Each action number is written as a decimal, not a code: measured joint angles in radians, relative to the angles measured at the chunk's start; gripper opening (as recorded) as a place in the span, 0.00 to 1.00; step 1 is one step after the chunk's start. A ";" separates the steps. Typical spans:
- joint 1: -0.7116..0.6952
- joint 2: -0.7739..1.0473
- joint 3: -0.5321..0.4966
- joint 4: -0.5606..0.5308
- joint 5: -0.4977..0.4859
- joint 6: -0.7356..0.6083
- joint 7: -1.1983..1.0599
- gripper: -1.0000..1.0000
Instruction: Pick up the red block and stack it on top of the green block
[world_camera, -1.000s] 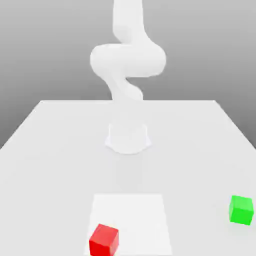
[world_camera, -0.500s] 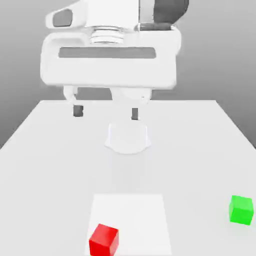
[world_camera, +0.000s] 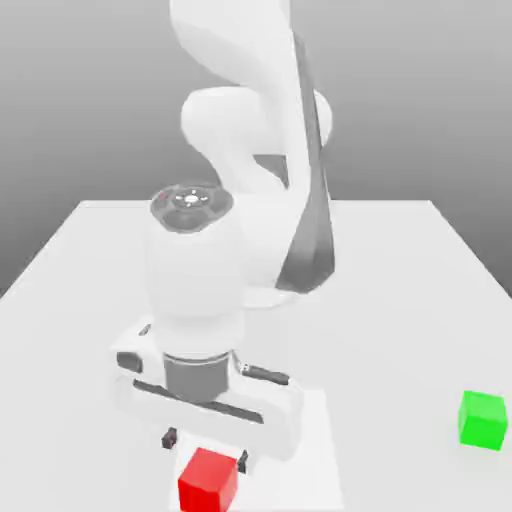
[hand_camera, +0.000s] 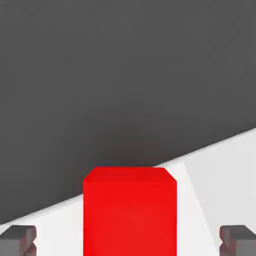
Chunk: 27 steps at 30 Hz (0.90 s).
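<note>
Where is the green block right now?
The green block sits on the table at the exterior view's far right, well apart from the red block and the gripper above it.

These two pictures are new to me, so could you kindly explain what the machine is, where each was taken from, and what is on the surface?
The white machine is a simulated robot arm. Its gripper ends in two dark fingers that stand open and hold nothing. The exterior view comes from a camera off the arm, facing the white table. The hand view comes from a camera on the hand, looking out between the fingers. On the table lie a red block and, apart toward the exterior view's right, a green block. The red block sits between the open fingers, not yet gripped. It is to be stacked on the green one.
</note>
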 joint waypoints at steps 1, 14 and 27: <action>0.000 0.020 0.000 0.003 0.000 0.017 0.000 0.00; 0.031 -0.149 0.028 -0.025 -0.003 -0.125 0.035 0.00; 0.433 -0.223 0.311 -0.051 -0.092 -0.180 0.484 0.00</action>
